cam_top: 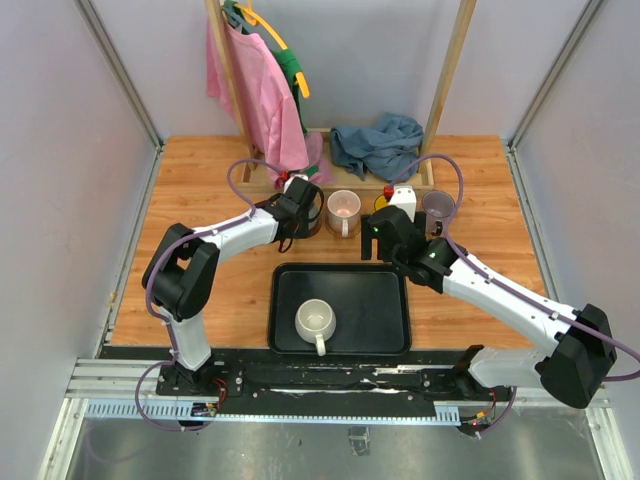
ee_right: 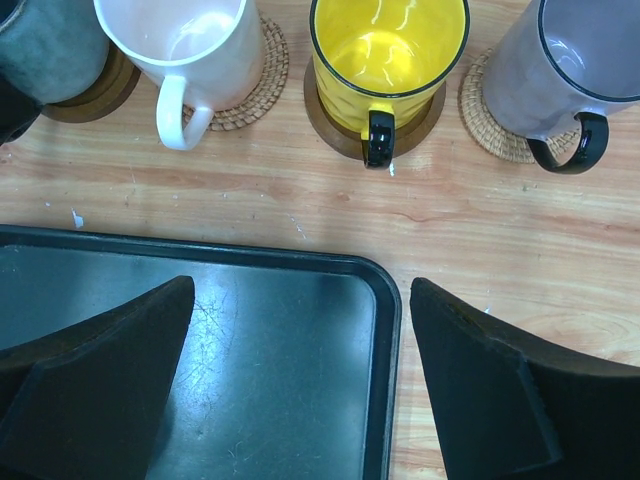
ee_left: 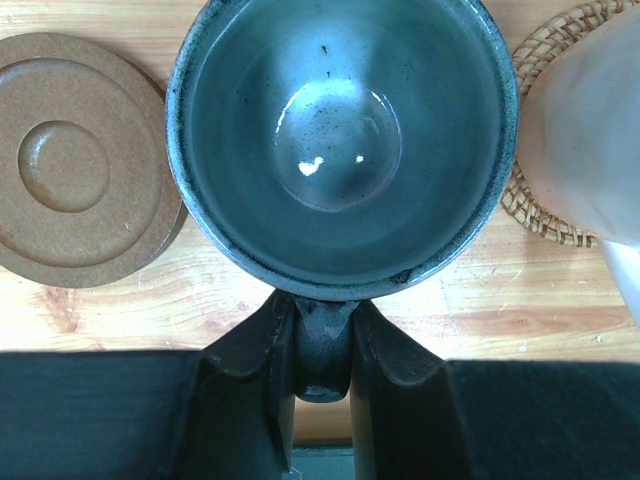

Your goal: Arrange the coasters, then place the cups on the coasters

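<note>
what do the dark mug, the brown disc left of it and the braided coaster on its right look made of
Dark grey mug: probably glazed ceramic; glossy speckled inside with bright highlights.
Brown disc: matte wood or pressed fibre, hard to tell; concentric rings, no shine.
Braided coaster: woven rattan or similar plant fibre; coiled strands show at its edge.

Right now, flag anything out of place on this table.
One white cup sits alone in the black tray, off any coaster, while a brown coaster beside the dark grey cup lies bare. Nothing looks spilled or tipped.
</note>
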